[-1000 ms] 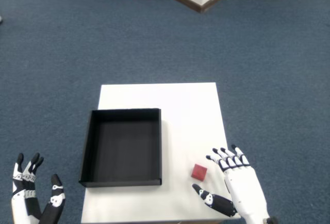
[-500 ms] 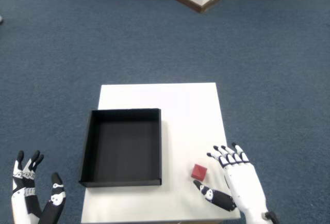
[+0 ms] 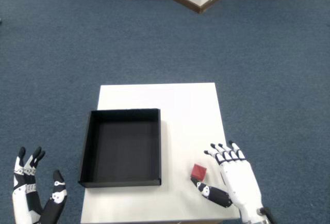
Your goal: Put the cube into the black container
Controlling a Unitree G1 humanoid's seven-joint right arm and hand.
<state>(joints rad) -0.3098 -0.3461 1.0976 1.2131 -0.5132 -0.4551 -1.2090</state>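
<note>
A red cube (image 3: 199,171) is seen on the white table (image 3: 175,105), at about 4 o'clock from the black container (image 3: 122,147), near it but apart; the container is seen empty; the right hand (image 3: 232,178) is placed just at 3 o'clock of the cube, fingers (image 3: 223,153) spread, thumb (image 3: 210,193) stretched out at 5 o'clock of the cube, nothing being held; whether the thumb touches the cube cannot be told; the left hand (image 3: 33,195) is held off the table at 8 o'clock.

No readable text, labels, brands or numbers anywhere: none on any object, on the table surface, or on the floor in the head view.
</note>
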